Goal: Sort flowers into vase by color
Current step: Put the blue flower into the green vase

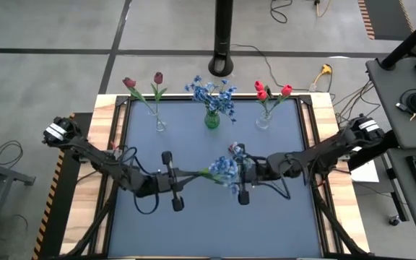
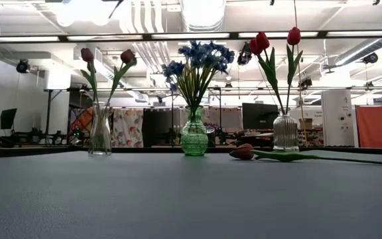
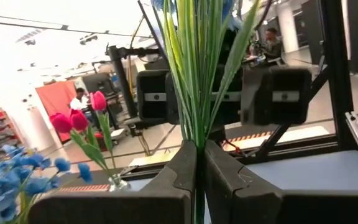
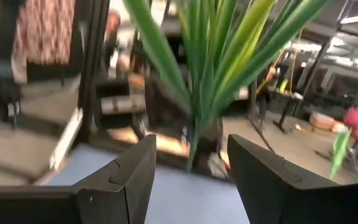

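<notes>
Clamping tight on the green stems of a blue-blossom sprig (image 1: 224, 169): the left gripper (image 3: 197, 168), fingers (image 3: 166, 180) pressed together with only the stalks between them. Standing partway apart around the same leafy stems: the fingers (image 4: 135, 165) of the right gripper (image 4: 188, 162), released, touching nothing that can be made out.

Reaching in from the left edge of the table (image 1: 280, 231), high and nearly level, toward its middle: the left arm (image 1: 92, 155). Stretching in from the right to meet it, wrist to wrist over the dark mat: the right arm (image 1: 323, 152). Hanging between the two above the table centre: the sprig, blossoms toward the right gripper, stems toward the left.

Standing in a row along the far edge: three vases. Holding two dark maroon tulips (image 2: 127, 56): the clear vase on the left (image 2: 100, 133). Carrying a bunch of blue sprigs (image 2: 201, 60), too crowded to count: the green vase in the middle (image 2: 193, 136). Bearing red tulips (image 2: 260, 42), two heads plain in the low view and perhaps a third from above: the clear ribbed vase on the right (image 2: 285, 133). Lying flat on the mat near the held sprig, head toward the green vase in the low view: one more red tulip (image 2: 244, 153).
</notes>
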Controlling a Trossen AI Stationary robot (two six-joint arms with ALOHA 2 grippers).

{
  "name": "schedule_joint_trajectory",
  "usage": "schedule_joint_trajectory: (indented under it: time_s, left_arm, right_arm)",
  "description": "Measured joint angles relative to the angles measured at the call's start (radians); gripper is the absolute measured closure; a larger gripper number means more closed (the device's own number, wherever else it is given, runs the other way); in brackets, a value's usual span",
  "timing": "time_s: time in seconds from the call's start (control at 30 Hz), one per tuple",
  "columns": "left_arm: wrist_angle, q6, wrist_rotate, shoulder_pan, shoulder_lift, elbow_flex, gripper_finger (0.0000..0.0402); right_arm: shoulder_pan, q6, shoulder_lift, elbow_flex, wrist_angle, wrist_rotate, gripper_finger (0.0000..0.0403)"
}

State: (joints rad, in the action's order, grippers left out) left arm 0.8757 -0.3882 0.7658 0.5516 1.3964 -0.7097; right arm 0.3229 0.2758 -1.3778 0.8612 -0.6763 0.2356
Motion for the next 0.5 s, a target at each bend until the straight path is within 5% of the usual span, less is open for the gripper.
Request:
schedule_joint_trajectory:
  time_s: [0.17,0.5]
  left_arm:
    - [0.046,0.005,-0.053,-0.028,0.028,0.000,0.0401]
    - [0.139,0.002,-0.060,-0.059,0.082,0.000,0.0401]
  right_arm:
    - [-0.007,-0.049,-0.074,0.002,-0.217,0.009,0.0211]
    - [-0.014,-0.050,-0.158,0.002,-0.346,0.009,0.0169]
